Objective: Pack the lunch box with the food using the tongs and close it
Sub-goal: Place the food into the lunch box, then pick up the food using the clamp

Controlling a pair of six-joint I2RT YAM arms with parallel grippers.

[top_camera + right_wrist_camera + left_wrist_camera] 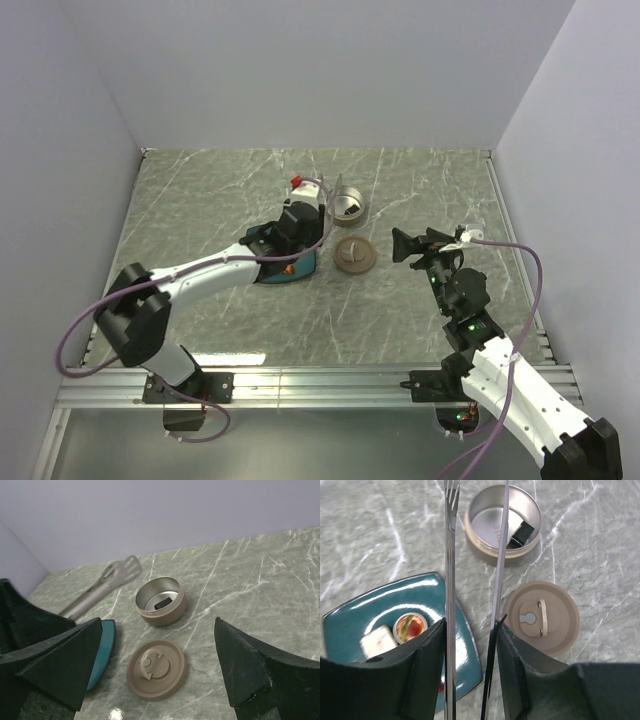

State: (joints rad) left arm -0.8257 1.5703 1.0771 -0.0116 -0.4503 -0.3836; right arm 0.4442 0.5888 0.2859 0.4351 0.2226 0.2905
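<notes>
My left gripper (471, 630) is part open around the slim metal tongs (451, 555), one finger pressing each arm. The tong arms stand apart and reach forward, the right tip over the open silver lunch box (482, 522), which holds one dark piece of food (522, 532). Its tan lid (542, 617) lies flat on the table just nearer than the tin. More food, a white round with orange filling (410, 626) and a white block (377, 641), sits on the teal plate (410, 597). My right gripper (159, 630) hangs open above and right of the lid (156, 669), holding nothing.
In the top view the lunch box (348, 208), lid (355, 255) and plate (297, 272) cluster mid-table under the left arm. The right gripper (415, 245) is just right of the lid. White walls enclose the marble table on three sides.
</notes>
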